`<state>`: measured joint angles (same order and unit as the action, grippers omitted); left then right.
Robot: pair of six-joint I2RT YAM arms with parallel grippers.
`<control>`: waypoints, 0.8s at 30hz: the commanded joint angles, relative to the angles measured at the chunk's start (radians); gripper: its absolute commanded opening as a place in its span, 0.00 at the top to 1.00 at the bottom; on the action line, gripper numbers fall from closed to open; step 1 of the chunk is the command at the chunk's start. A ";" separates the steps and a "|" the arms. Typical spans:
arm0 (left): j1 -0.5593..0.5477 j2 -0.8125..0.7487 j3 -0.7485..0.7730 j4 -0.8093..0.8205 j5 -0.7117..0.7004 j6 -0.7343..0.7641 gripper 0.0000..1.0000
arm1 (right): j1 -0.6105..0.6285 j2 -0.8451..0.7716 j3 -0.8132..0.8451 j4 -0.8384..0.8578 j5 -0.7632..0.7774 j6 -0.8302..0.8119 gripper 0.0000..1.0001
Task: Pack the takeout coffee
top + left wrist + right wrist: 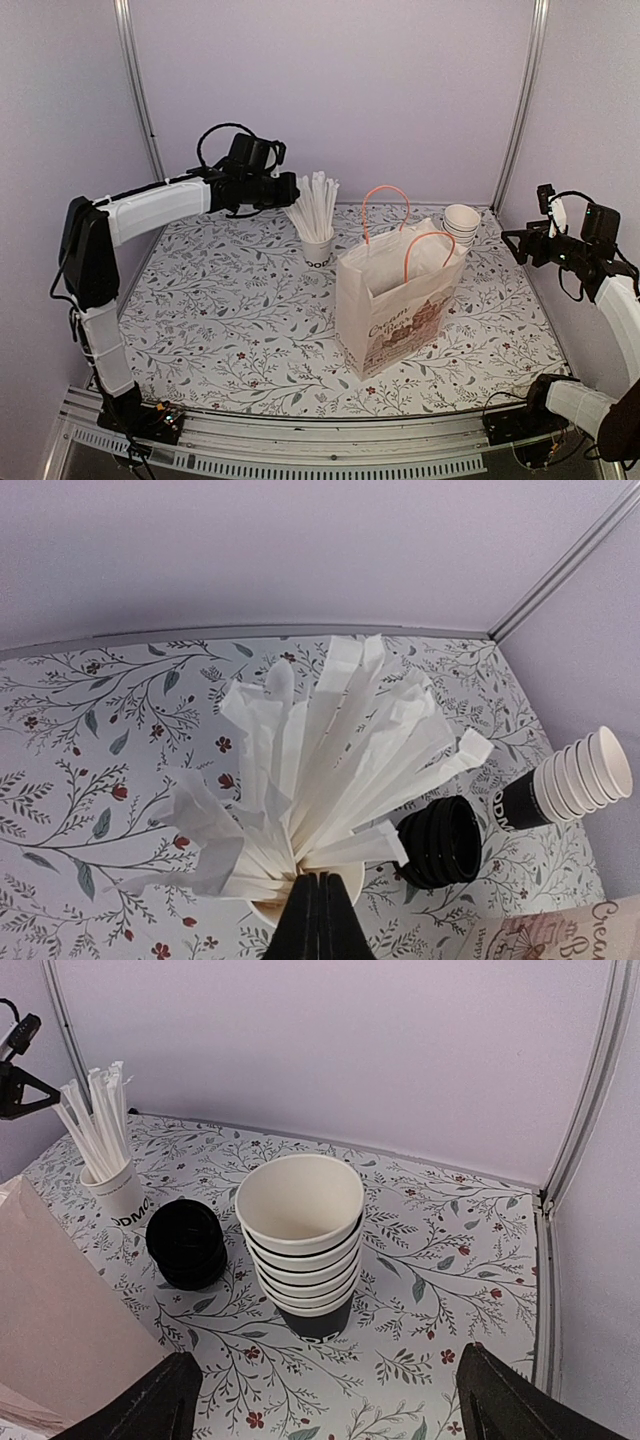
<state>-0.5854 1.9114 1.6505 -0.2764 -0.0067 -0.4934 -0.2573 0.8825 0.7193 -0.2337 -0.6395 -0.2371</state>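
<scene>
The takeout coffee does not show in any view. A white paper bag (395, 300) with orange handles stands open at the middle of the table. My left gripper (320, 880) is shut, its tips meeting well above the rim of a white cup of paper-wrapped straws (330, 740). Whether a straw is pinched between them is hidden. From above, the left gripper (292, 190) hangs beside the straw tops (318, 208). My right gripper (325, 1415) is open and empty, held above the table in front of a stack of lidless white cups (305, 1240). It sits at the right edge (515, 240).
A stack of black lids (185, 1243) lies between the straw cup (112, 1192) and the cup stack (461, 222), behind the bag (50, 1310). The back wall and metal corner posts (515, 100) close in the floral table.
</scene>
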 commanded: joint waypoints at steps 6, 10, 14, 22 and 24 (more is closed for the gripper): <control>-0.044 -0.189 0.052 -0.109 -0.087 0.093 1.00 | -0.002 -0.011 -0.012 0.027 -0.006 -0.007 0.08; -0.057 -0.279 0.067 -0.165 -0.117 0.120 1.00 | -0.002 -0.013 -0.012 0.027 -0.002 -0.007 0.08; -0.073 -0.364 0.094 -0.229 -0.137 0.145 1.00 | -0.003 -0.014 -0.014 0.028 0.000 -0.009 0.08; -0.190 -0.524 0.135 -0.228 0.094 0.281 1.00 | -0.003 -0.017 -0.017 0.034 -0.001 -0.013 0.08; -0.252 -0.565 0.138 -0.230 0.119 0.309 1.00 | -0.002 -0.016 -0.018 0.035 -0.004 -0.014 0.08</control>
<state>-0.7296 1.4067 1.7634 -0.4866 -0.0132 -0.2852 -0.2573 0.8799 0.7181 -0.2264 -0.6388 -0.2443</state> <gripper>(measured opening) 0.009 0.924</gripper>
